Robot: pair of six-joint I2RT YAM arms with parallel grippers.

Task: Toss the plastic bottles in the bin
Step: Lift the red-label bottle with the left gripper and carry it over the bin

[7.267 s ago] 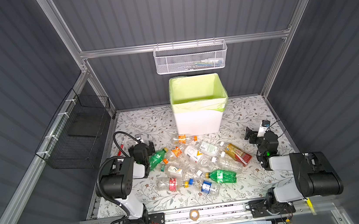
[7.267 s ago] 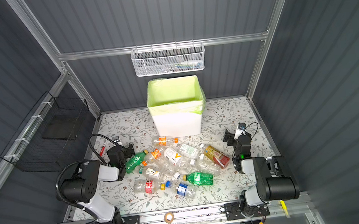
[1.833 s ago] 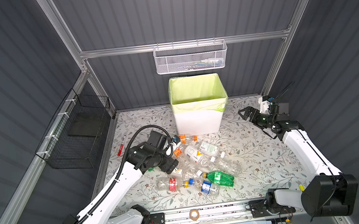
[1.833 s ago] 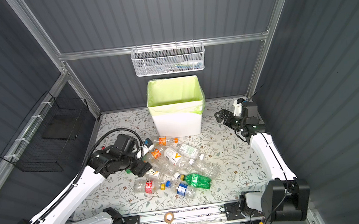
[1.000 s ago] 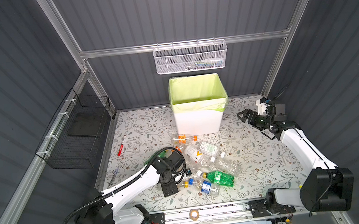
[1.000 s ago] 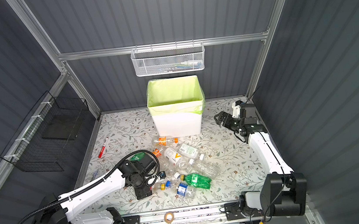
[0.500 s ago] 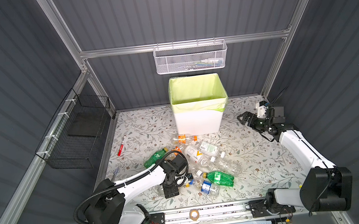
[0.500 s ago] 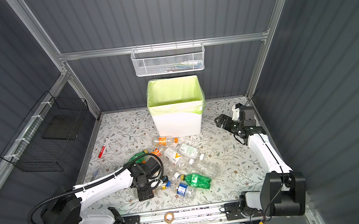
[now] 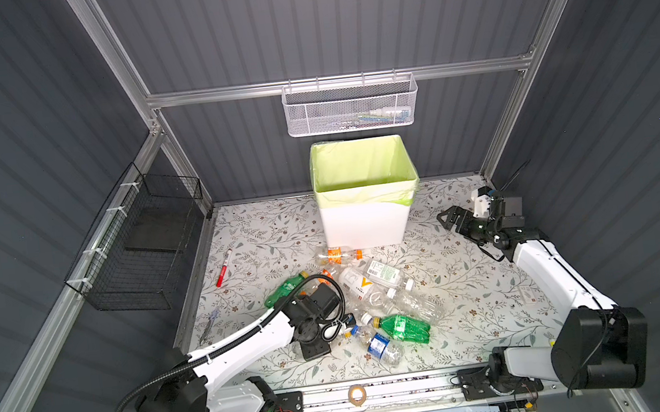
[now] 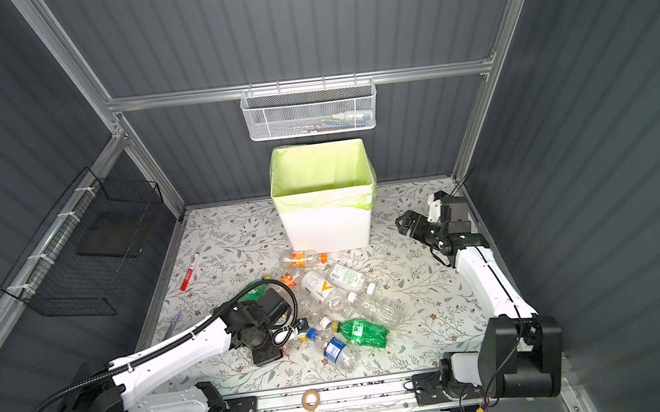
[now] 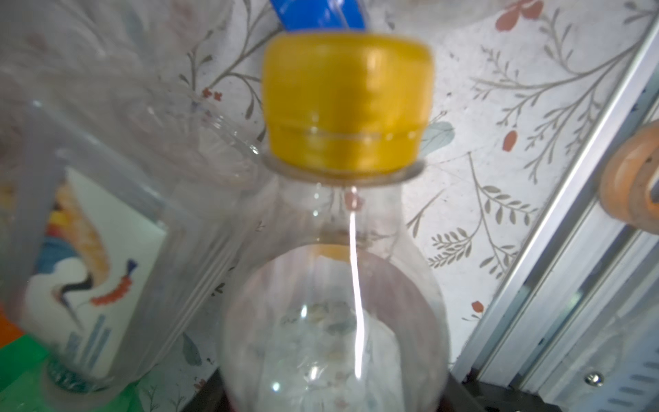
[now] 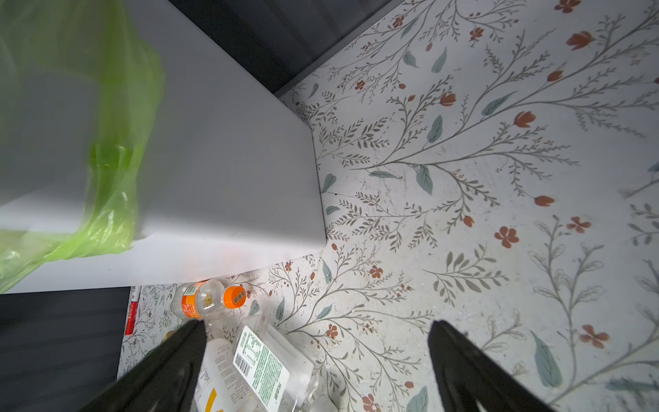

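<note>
The left gripper, near the table's front edge, seems pinched on a clear yellow-capped bottle. Its thin, slick plastic could buckle and slip out on the lift, or drag neighbours from the pile of bottles mid-table. The bin stands well off at the back edge. The right gripper, jaws spread and empty beside it, could crowd the drop.
</note>
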